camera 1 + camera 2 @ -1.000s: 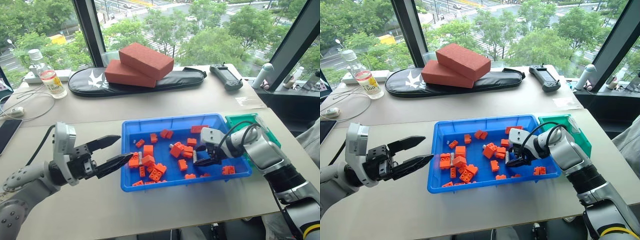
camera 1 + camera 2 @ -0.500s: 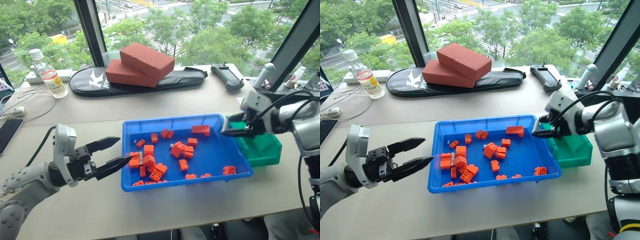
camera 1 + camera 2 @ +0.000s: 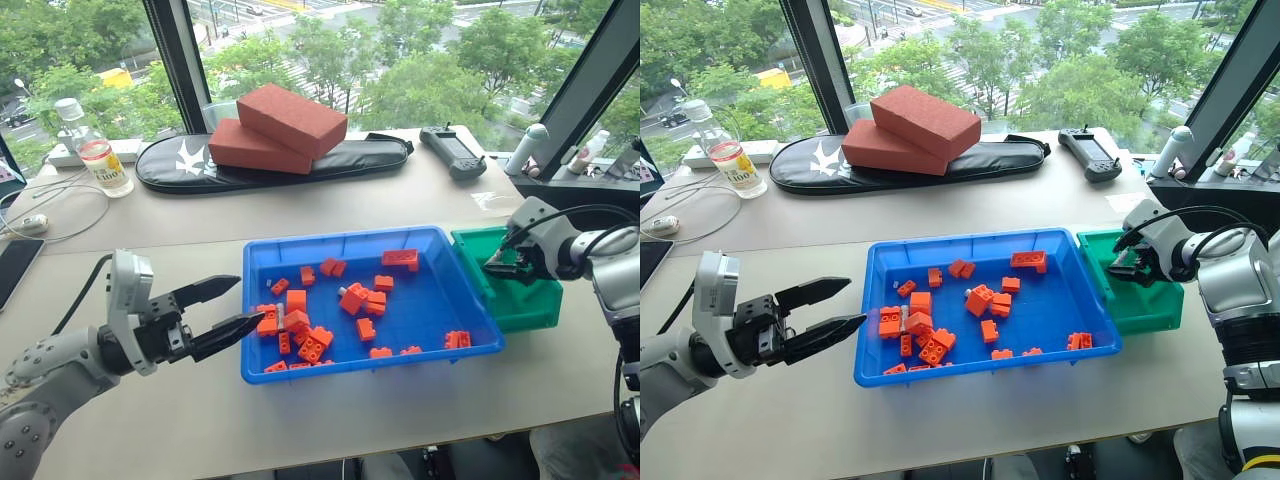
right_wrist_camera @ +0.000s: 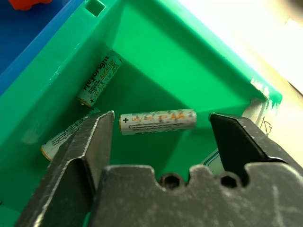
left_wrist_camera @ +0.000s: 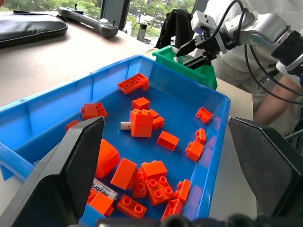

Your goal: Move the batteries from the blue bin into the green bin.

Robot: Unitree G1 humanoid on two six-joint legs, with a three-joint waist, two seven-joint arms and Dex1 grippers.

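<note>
Right hand [image 4: 161, 137] is parked over the green bin [image 3: 540, 300], fingers spread wide, gripping nothing. An AA battery [image 4: 157, 122] sits between the 2 fingers in the wrist view, free of both; can't tell if it's mid-drop or already on the bin floor. 2 more batteries lie in that bin: one [image 4: 99, 78] against the wall nearest the blue bin, one [image 4: 59, 139] partly hidden behind a finger. Hand points down into the bin, presumably so drops land inside rather than on the table [image 3: 200, 390].

Left hand [image 3: 215, 310] hovers at 9 o'clock of the blue bin [image 3: 345, 372], fingers apart, empty, aimed level at the brick pile. Looks staged to reach in.

Blue bin is mostly orange toy bricks [image 5: 142, 122]. At least 2 batteries remain: one [image 5: 125, 126] poking out beside the central brick cluster, another [image 5: 103, 190] with a printed label wedged under bricks near the left hand. Bricks crowd both, so a clean pinch will be awkward.
</note>
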